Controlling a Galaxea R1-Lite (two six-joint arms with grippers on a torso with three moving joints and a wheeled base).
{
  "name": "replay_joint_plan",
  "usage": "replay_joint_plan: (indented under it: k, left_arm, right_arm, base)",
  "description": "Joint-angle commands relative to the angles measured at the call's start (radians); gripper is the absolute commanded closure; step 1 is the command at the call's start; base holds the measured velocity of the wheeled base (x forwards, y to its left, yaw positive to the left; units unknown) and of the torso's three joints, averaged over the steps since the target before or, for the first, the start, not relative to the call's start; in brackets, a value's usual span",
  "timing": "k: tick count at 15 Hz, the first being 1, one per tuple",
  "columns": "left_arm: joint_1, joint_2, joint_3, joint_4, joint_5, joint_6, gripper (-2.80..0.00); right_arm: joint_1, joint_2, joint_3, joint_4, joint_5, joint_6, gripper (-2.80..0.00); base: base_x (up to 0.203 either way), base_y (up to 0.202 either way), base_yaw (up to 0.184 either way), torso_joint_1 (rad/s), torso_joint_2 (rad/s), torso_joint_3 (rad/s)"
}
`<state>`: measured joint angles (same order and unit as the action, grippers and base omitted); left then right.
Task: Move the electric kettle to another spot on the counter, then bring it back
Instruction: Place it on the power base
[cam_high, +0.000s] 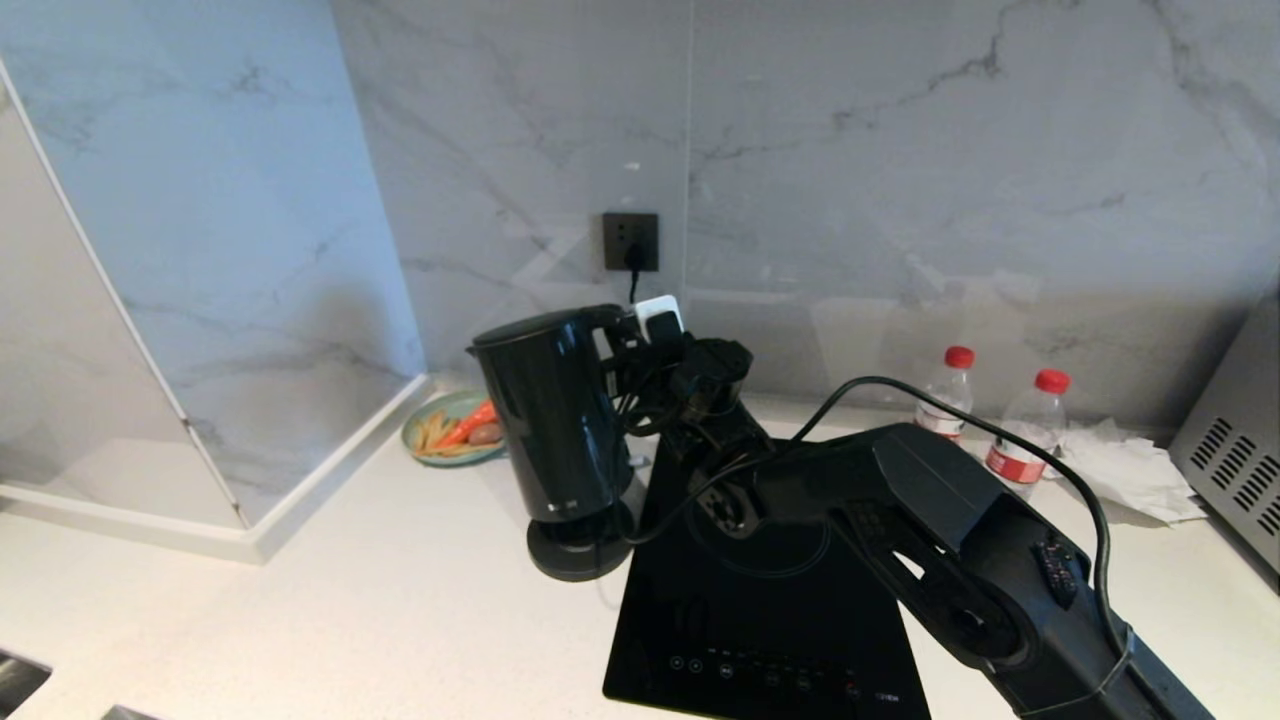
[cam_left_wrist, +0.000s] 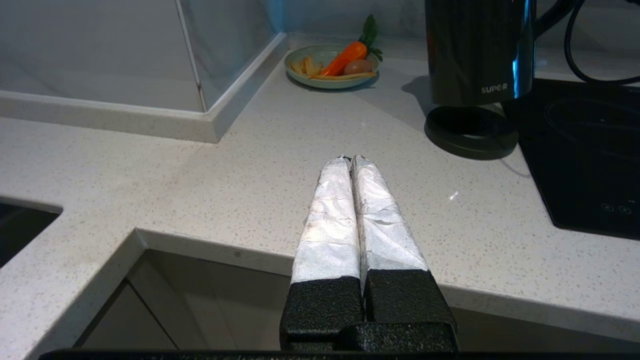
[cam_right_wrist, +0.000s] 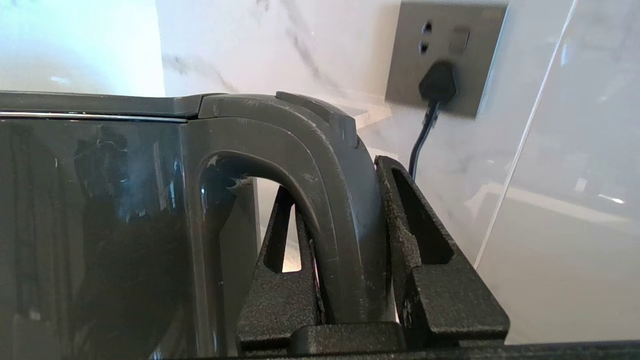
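The electric kettle (cam_high: 550, 420), glossy black with a loop handle, hangs close over its round base disc (cam_high: 580, 552) on the white speckled counter (cam_high: 400, 600), leaning a little. My right gripper (cam_high: 625, 348) reaches in from the right and is shut on the kettle's handle (cam_right_wrist: 345, 215) near its top, one finger inside the loop and one outside. In the left wrist view the kettle (cam_left_wrist: 475, 55) shows its SUPOR lettering at the far right. My left gripper (cam_left_wrist: 350, 159) is shut on nothing, high over the counter's front edge (cam_left_wrist: 250, 175), well short of the kettle.
A black cooktop (cam_high: 760, 620) lies right of the base disc, under my right arm. A green plate (cam_high: 455, 428) with a carrot stands behind the kettle. Two red-capped bottles (cam_high: 945, 395), crumpled tissue (cam_high: 1130, 470) and a grey appliance (cam_high: 1240, 470) are at right. A wall socket (cam_high: 630, 242) holds a plug.
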<state>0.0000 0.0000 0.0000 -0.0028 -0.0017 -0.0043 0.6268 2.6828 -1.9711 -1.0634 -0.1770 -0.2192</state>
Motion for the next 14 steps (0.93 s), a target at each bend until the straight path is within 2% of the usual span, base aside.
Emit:
replay_joint_plan:
  k: [1, 6, 9, 12, 14]
  left_arm:
    - [0.0, -0.002, 0.003, 0.0, 0.0, 0.0, 0.0]
    - [0.0, -0.002, 0.003, 0.0, 0.0, -0.001, 0.0]
    - [0.0, -0.002, 0.003, 0.0, 0.0, 0.0, 0.0]
    - [0.0, -0.002, 0.003, 0.0, 0.0, 0.0, 0.0]
    - [0.0, -0.002, 0.003, 0.0, 0.0, 0.0, 0.0]
  right_arm:
    - [-0.001, 0.029, 0.0, -0.017, -0.002, 0.0, 0.0]
    - [0.011, 0.047, 0.0, -0.049, -0.007, 0.0, 0.0]
    - [0.028, 0.05, 0.015, -0.083, -0.04, -0.001, 0.0]
    - [0.041, 0.021, 0.084, -0.113, -0.045, -0.002, 0.0]
    - [0.048, -0.014, 0.176, -0.129, -0.044, -0.001, 0.0]
  base:
    - [0.0, 0.0, 0.0, 0.0, 0.0, 0.0]
    - [0.0, 0.0, 0.0, 0.0, 0.0, 0.0]
    - [0.0, 0.0, 0.0, 0.0, 0.0, 0.0]
    - [0.0, 0.0, 0.0, 0.0, 0.0, 0.0]
    - [0.0, 0.0, 0.0, 0.0, 0.0, 0.0]
